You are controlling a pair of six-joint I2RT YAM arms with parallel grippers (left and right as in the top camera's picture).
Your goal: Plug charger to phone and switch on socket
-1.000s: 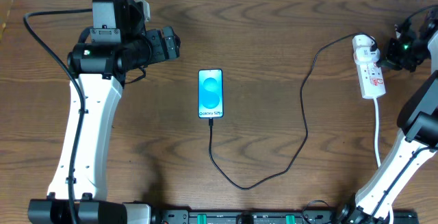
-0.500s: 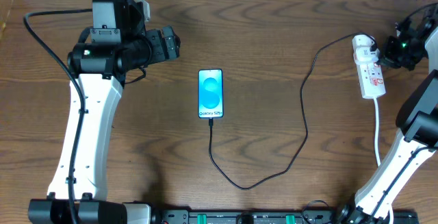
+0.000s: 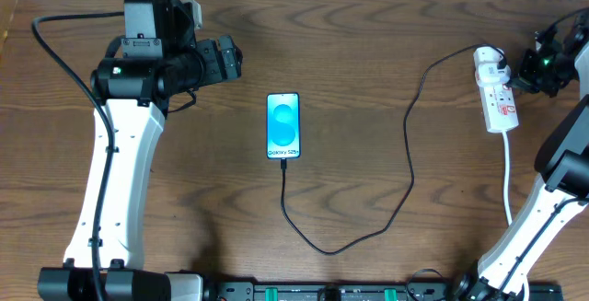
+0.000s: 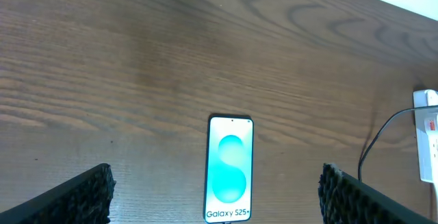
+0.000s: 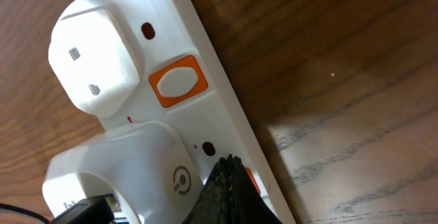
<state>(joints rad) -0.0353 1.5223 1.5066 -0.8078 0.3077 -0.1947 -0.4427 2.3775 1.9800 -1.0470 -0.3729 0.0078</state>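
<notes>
The phone (image 3: 283, 126) lies mid-table with its blue screen lit, and it also shows in the left wrist view (image 4: 230, 169). The thin black charger cable (image 3: 405, 154) runs from the phone's near end in a loop to the white socket (image 3: 500, 106) at the far right. A white adapter (image 5: 137, 176) sits in the socket (image 5: 205, 80). My right gripper (image 5: 229, 190) is shut, its tip pressing on an orange switch (image 5: 252, 179) beside the adapter. A second orange switch (image 5: 178, 81) is uncovered. My left gripper (image 4: 217, 196) is open and empty, above the table left of the phone.
The socket's thick white cord (image 3: 509, 177) runs toward the table's front edge. No plug fills the socket's other outlet. The left arm (image 3: 124, 144) stands along the left side.
</notes>
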